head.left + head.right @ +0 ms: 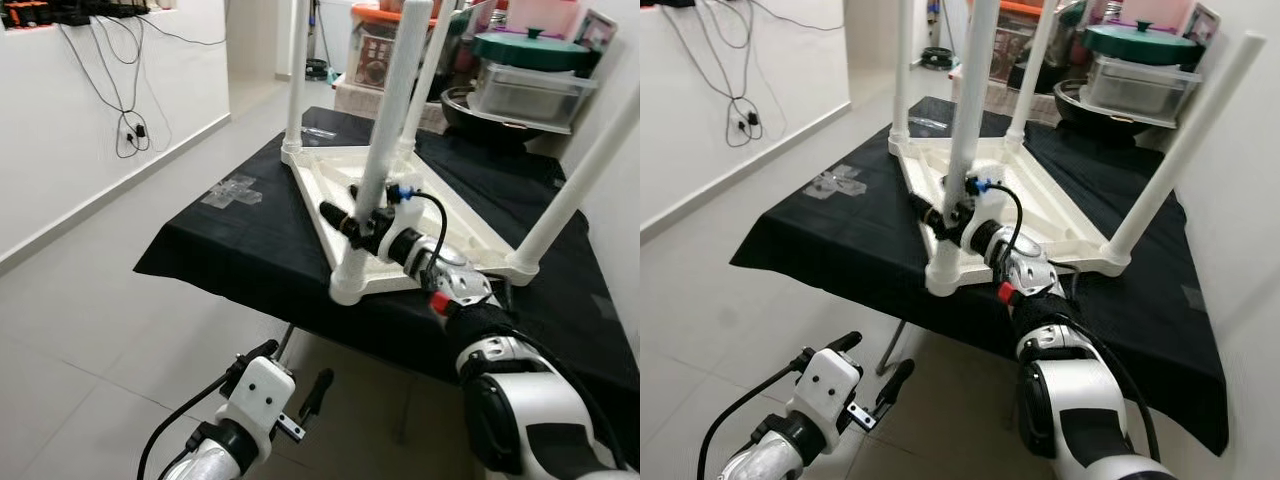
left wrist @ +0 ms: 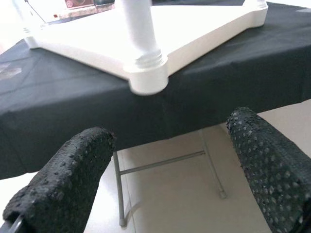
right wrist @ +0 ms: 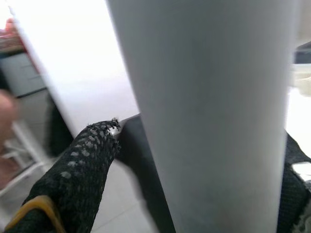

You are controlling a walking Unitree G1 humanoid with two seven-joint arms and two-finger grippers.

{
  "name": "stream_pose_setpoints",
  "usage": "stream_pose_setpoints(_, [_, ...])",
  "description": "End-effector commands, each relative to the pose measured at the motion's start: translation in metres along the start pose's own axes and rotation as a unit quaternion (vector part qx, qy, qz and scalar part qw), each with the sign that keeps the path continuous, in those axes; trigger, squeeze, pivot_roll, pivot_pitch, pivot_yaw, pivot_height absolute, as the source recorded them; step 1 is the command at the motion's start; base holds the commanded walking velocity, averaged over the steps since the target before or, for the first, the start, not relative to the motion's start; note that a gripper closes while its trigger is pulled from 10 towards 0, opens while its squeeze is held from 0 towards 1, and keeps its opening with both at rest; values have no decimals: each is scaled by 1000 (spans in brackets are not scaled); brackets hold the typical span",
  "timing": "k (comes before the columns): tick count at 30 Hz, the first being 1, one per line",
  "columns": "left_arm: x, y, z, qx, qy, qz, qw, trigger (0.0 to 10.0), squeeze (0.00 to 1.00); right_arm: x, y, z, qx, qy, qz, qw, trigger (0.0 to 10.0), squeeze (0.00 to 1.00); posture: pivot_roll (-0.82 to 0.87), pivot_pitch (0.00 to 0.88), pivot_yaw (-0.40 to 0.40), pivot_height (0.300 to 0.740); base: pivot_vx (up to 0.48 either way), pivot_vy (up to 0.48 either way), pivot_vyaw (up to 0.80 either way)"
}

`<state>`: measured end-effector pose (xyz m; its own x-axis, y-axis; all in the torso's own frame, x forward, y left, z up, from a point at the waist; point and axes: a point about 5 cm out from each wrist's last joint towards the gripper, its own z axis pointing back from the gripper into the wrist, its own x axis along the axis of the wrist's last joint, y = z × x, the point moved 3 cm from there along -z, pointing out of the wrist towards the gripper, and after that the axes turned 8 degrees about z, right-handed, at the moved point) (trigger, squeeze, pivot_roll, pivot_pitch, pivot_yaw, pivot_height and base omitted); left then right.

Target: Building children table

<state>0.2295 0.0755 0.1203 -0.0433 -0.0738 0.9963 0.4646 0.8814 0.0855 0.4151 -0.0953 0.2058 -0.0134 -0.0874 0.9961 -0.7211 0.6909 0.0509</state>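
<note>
white plastic table [image 1: 440, 215] lying upside down on black cloth [image 1: 230, 250], four legs pointing up. right gripper [image 1: 362, 226] open around near leg [image 1: 385, 150] about halfway up. left gripper [image 1: 290, 385] hanging open below. leg looking light, stiff, smooth, maybe slippery; holding low near socket [image 2: 146, 77] seeming best.

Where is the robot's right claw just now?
The right gripper is open around the nearest white leg of the upturned table, about halfway up, above the black cloth.
</note>
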Motion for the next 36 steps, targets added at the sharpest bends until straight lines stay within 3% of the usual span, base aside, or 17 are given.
stream_pose_setpoints(1, [-5, -1, 0, -6, 10, 1, 1000, 10000, 0, -3, 22, -2, 106, 6, 4, 994, 10000, 0, 76, 14, -116, 740, 0, 0, 0])
stream_pose_setpoints(4, [-5, -1, 0, -6, 10, -1, 1000, 10000, 0, 2, 36, -7, 171, 12, 29, 985, 10000, 0, 82, 18, -120, 740, 0, 0, 0])
stream_pose_setpoints(9, [-4, -1, 0, -5, 10, -2, 1000, 10000, 0, 8, 44, -15, 191, 9, 37, 981, 10000, 0, 84, 20, -122, 740, 0, 0, 0])
stream_pose_setpoints(10, [-4, -1, 0, -3, 11, -2, 1000, 10000, 0, 10, 46, -20, 189, 4, 39, 981, 7137, 0, 84, 20, -122, 740, 0, 0, 0])
stream_pose_setpoints(11, [-4, -1, 0, -3, 11, -3, 1000, 10000, 0, 12, 47, -23, 185, 0, 42, 982, 0, 0, 86, 25, -124, 740, 0, 0, 0])
stream_pose_setpoints(17, [-4, -1, 0, -3, 11, -3, 1000, 10000, 0, 15, 48, -26, 174, -9, 39, 984, 0, 0, 84, 30, -122, 740, 0, 0, 0])
stream_pose_setpoints(22, [-4, -1, 0, -3, 11, -2, 1000, 10000, 0, 13, 41, -27, 131, -8, 36, 991, 0, 0, 82, 30, -120, 740, 0, 0, 0])
stream_pose_setpoints(23, [-5, -1, -1, -4, 12, -2, 1000, 10000, 0, 12, 35, -27, 97, -8, 34, 995, 0, 0, 80, 28, -122, 740, 0, 0, 0])
stream_pose_setpoints(25, [-5, -1, -1, -4, 12, -2, 1000, 10000, 0, 12, 35, -27, 97, -8, 34, 995, 0, 0, 80, 28, -122, 740, 0, 0, 0])
stream_pose_setpoints(27, [-5, -1, -1, -5, 12, -2, 1000, 10000, 0, 11, 8, -27, -60, 3, 36, 998, 0, 0, 77, 29, -120, 740, 0, 0, 0])
stream_pose_setpoints(28, [-5, -1, -1, -5, 12, -2, 1000, 10000, 0, 11, 8, -27, -60, 3, 36, 998, 0, 0, 77, 29, -120, 740, 0, 0, 0])
stream_pose_setpoints(29, [-5, -1, -1, -6, 12, -2, 1000, 10000, 0, 9, -9, -23, -163, 17, 44, 986, 0, 0, 77, 29, -120, 740, 0, 0, 0])
stream_pose_setpoints(31, [-5, -1, -1, -6, 12, -2, 1000, 10000, 0, 9, -9, -23, -163, 17, 44, 986, 0, 0, 77, 29, -120, 740, 0, 0, 0])
stream_pose_setpoints(32, [-5, -1, -1, -7, 12, -2, 1000, 10000, 0, 8, -27, -14, -270, 28, 41, 961, 0, 0, 73, 29, -118, 740, 0, 0, 0])
stream_pose_setpoints(33, [-5, -1, -1, -7, 12, -2, 1000, 10000, 0, 8, -27, -14, -270, 28, 41, 961, 0, 0, 73, 29, -118, 740, 0, 0, 0])
stream_pose_setpoints(34, [-6, -1, -1, -8, 13, -3, 1000, 10000, 0, 7, -40, -2, -363, 39, 45, 930, 0, 0, 72, 29, -117, 740, 0, 0, 0])
stream_pose_setpoints(36, [-6, -1, -1, -8, 13, -3, 1000, 10000, 0, 7, -40, -2, -363, 39, 45, 930, 0, 0, 72, 29, -117, 740, 0, 0, 0])
